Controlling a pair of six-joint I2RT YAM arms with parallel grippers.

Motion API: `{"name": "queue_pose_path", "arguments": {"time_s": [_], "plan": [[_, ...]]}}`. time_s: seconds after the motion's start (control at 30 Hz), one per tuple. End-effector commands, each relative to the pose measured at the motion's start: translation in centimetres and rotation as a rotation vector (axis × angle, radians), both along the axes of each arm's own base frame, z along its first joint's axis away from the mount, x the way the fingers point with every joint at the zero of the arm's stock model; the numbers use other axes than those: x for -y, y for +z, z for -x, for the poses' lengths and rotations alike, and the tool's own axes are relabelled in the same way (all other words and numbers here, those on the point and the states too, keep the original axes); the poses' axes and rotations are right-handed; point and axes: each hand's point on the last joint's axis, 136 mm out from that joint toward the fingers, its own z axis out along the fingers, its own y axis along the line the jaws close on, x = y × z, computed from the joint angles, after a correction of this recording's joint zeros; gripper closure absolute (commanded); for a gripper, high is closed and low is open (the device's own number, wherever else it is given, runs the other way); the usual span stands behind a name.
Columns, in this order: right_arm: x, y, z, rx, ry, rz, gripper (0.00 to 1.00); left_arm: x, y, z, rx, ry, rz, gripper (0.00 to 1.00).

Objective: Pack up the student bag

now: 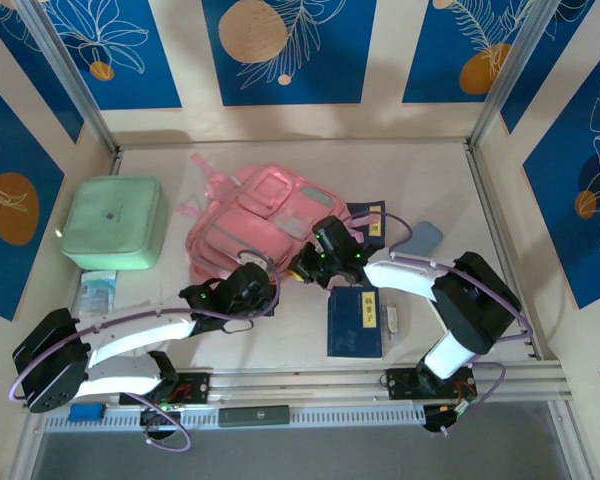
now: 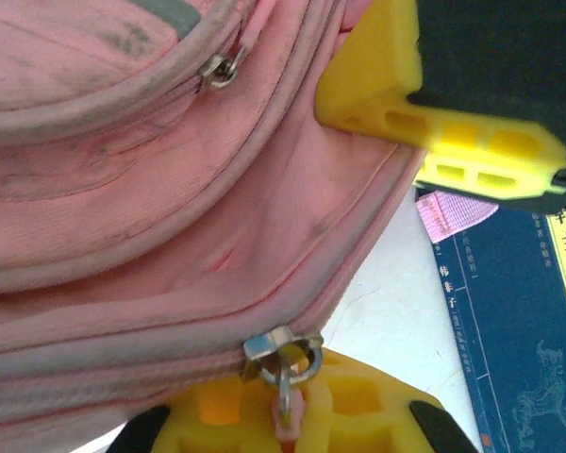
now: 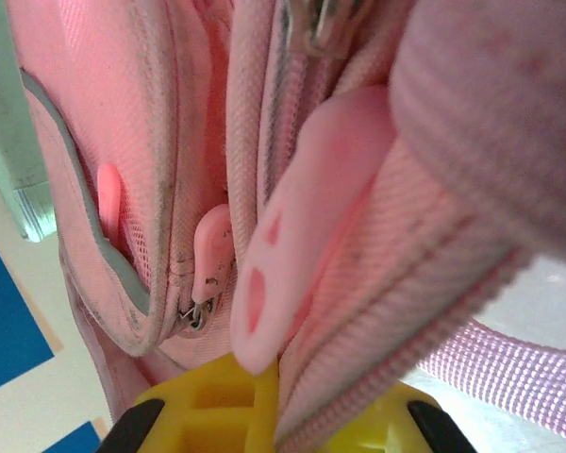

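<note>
My left gripper: clamped on a zipper pull at the student bag's near edge. My right gripper: pinched shut on the fabric edge at the bag's near-right corner. Bag lies mid-table, with a mint-green case to its left.

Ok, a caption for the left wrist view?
Left tool shut on the zipper pull of the pink student bag, a blue book beside it.

Blocked at mid worktop by student bag; hemmed left by mint case, right by blue books. Free along far edge and near-centre strip.
</note>
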Motion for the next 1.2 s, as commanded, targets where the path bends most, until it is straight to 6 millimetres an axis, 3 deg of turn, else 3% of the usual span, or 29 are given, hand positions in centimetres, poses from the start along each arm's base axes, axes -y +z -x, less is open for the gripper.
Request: {"name": "queue_pose_path", "arguments": {"time_s": [0.0, 0.27, 0.47, 0.57, 0.73, 0.83, 1.0, 1.17], "plan": [[2.6, 2.4, -3.0, 0.143, 0.002, 0.082, 0.99, -0.4, 2.9, -0.3, 0.052, 0.023, 0.061, 1.0], [6.9, 4.2, -7.6, 0.188, 0.063, 0.114, 1.0, -4.7, 2.0, 1.1, 0.05, 0.092, 0.0, 1.0], [7.5, 4.5, -9.7, 0.177, 0.087, 0.131, 0.98, -4.3, 1.8, 1.8, 0.031, 0.024, -0.006, 1.0], [6.2, 5.3, -8.9, 0.186, 0.11, 0.099, 0.88, -2.9, 2.4, 1.6, 0.03, -0.017, 0.002, 1.0], [5.7, 4.7, -5.2, 0.076, 0.104, 0.046, 0.49, -1.5, 3.9, 0.3, 0.072, -0.015, 0.03, 1.0], [5.3, 4.2, -2.4, -0.011, 0.063, -0.024, 0.36, -0.9, 4.5, -0.2, 0.088, -0.009, 0.049, 1.0], [2.5, 3.9, 1.1, -0.067, 0.041, -0.072, 0.27, 0.2, 4.7, -0.5, 0.087, -0.031, 0.077, 1.0], [0.3, 2.3, 1.1, -0.126, -0.024, -0.109, 0.26, 0.9, 4.5, -0.5, 0.071, -0.05, 0.079, 1.0]]}}
